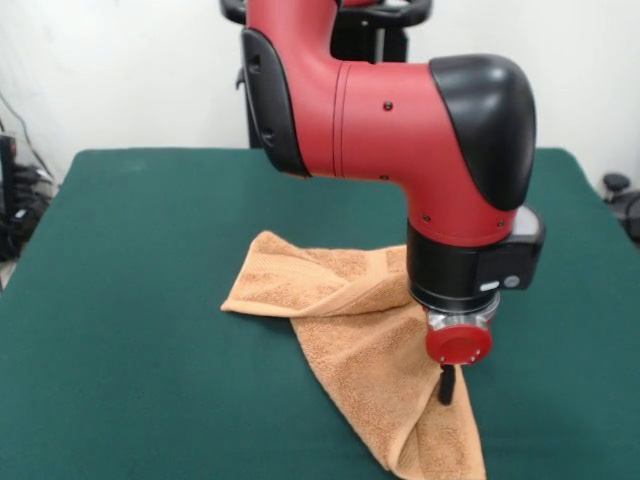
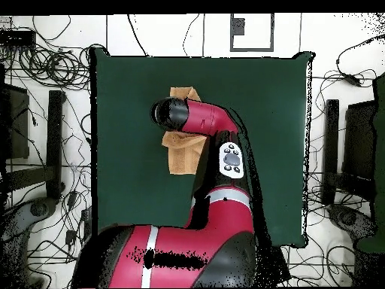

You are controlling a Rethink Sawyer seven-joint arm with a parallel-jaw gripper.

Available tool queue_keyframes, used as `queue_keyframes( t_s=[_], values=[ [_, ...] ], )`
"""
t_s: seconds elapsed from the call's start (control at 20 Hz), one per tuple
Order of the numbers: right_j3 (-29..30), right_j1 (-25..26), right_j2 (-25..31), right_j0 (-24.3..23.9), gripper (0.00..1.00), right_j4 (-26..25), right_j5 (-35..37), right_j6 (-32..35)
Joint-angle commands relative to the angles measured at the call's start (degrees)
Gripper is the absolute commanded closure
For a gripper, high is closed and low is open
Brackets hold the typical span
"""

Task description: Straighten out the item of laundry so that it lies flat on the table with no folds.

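The item of laundry (image 1: pixel 365 345), an orange-tan terry towel, lies crumpled on the green table (image 1: pixel 140 260). One part is folded over into a band running left, and a long strip trails toward the near edge. My gripper (image 1: pixel 447 385) hangs below the red wrist disc and comes down onto the towel's right side. In the overhead view the towel (image 2: pixel 180 154) shows on both sides of the arm's black wrist (image 2: pixel 170 114), which hides the gripper.
The red arm (image 1: pixel 400 120) reaches out over the middle of the table (image 2: pixel 278 113). Cables and black stands (image 2: pixel 53 135) surround the table on the floor.
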Motion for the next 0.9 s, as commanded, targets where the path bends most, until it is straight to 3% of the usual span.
queue_keyframes(
  t_s=[0.05,0.9],
  values=[
    [4.39,9.37,4.38,-0.99,0.00,-6.22,-4.51,-9.18],
    [5.54,9.09,5.27,-1.90,0.00,-5.65,-5.24,-9.04]
  ],
)
